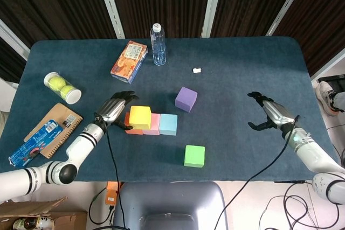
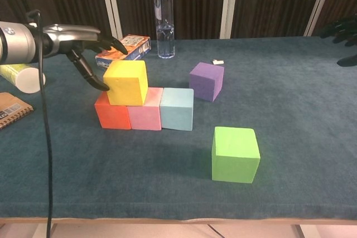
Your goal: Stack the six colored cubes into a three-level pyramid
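Observation:
A red cube [image 2: 111, 114], a pink cube [image 2: 145, 110] and a light blue cube [image 2: 177, 108] stand in a row. A yellow cube [image 2: 126, 82] sits on top, straddling the red and pink ones [image 1: 140, 117]. The purple cube [image 2: 206, 81] stands alone behind the row, and the green cube [image 2: 235, 153] alone in front to the right. My left hand [image 2: 83, 40] hovers just left of the yellow cube with fingers spread, holding nothing [image 1: 113, 110]. Far to the right, my right hand [image 1: 271, 114] is open and empty above the table.
A water bottle [image 1: 158, 44] and a snack box [image 1: 129, 61] stand at the back. A tube of tennis balls [image 1: 62, 88] and a notebook with a blue packet [image 1: 46, 133] lie at the left. A small white scrap [image 1: 197, 70] lies behind the purple cube.

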`<state>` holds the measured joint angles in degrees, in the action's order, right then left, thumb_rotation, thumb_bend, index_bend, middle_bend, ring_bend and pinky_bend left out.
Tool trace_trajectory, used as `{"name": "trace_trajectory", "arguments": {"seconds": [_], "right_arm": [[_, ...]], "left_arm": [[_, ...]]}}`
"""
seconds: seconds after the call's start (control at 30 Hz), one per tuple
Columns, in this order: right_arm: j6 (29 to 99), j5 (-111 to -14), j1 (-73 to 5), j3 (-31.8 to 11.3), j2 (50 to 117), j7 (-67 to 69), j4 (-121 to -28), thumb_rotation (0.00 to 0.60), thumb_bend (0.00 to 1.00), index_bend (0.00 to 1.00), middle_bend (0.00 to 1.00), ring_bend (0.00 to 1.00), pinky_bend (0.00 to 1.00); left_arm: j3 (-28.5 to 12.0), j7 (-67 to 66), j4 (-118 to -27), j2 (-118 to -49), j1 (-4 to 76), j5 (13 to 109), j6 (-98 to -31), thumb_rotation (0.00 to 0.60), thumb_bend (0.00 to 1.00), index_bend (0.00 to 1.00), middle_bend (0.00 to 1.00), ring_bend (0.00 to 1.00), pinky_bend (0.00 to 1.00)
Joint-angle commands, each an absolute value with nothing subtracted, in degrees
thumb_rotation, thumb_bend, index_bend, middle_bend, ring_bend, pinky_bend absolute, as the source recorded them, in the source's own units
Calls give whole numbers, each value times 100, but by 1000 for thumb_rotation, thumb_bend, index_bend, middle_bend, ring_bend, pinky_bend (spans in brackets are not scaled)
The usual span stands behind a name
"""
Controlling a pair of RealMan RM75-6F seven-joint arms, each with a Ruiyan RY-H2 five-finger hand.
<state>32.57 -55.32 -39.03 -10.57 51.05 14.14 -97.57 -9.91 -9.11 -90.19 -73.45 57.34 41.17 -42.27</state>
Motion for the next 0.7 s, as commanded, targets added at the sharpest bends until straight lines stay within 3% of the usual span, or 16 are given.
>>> {"name": "trace_trajectory", "arguments": {"seconds": [0.03,0.37,0.47,0.7], "right_arm": [[3327,-5586,-3860,-1001,5097,1331,-9790,600,254,57,0,0,0],[3748,-6038,-3572,-794,5214,1124,-10156,600,223,72,0,0,0],[4257,-6136,-3296,-733,5548,1167,-10383,600,203,116,0,0,0],[4556,-6719,-3015,-359,5795,841,-10909,600,181,114,0,0,0]], "left_arm": [[-846,-1113,-9414,-6978,5540,4403,-4557,600,106,196,68,0,70],[-13,-1373,-10489,-5884,4343,6027,-5873,600,88,168,67,0,70],[293,-1099,-10416,-5796,3867,6657,-6192,600,86,161,67,0,70],[622,-763,-9690,-6060,3284,7470,-6493,600,92,146,60,0,70]]}}
